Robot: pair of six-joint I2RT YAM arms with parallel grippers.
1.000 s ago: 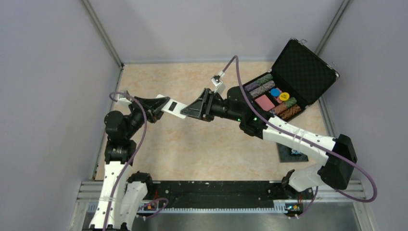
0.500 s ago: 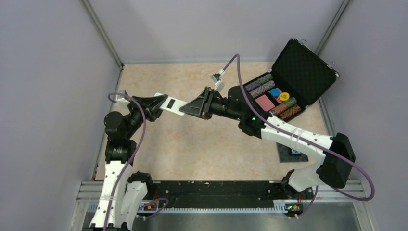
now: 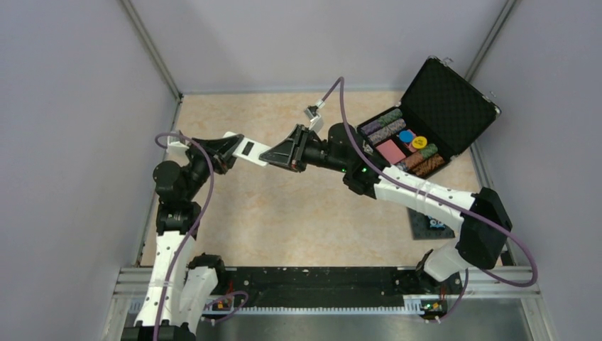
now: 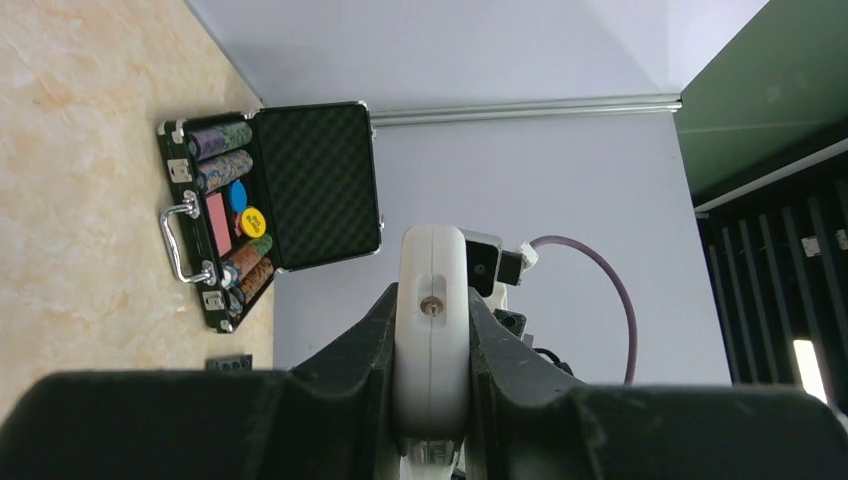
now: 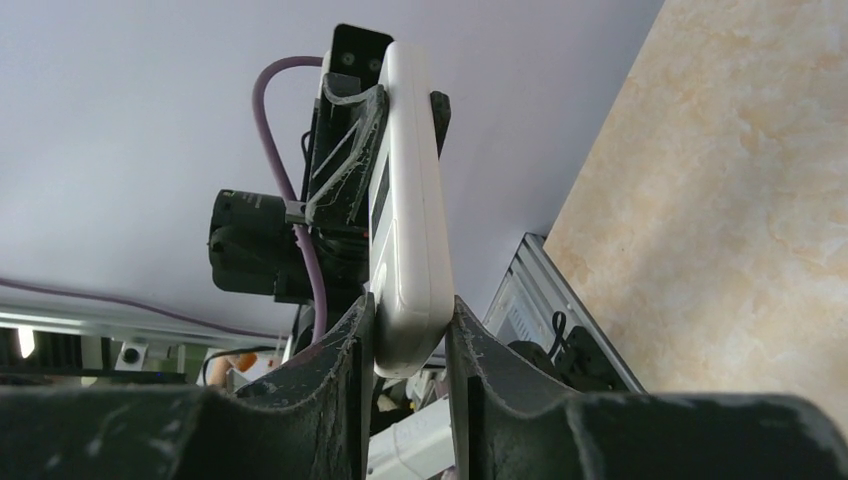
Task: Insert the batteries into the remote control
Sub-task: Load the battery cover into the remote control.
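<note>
— Item one, the remote control [image 3: 246,150]?
— White handset, held off the table [image 3: 284,213] between the two arms, towards the far left. On my feed I see a small dark rectangle on its upper face.
— Left gripper [image 4: 432,300]?
— Clamped on one end of the remote control, a finger against each side.
— Right gripper [image 5: 408,322]?
— Clamped on the opposite end, likewise.
— Other stock?
— Open black case [image 3: 454,99] of chips, far right. Black pad [image 3: 426,226], near right, partly behind the right arm.
</note>
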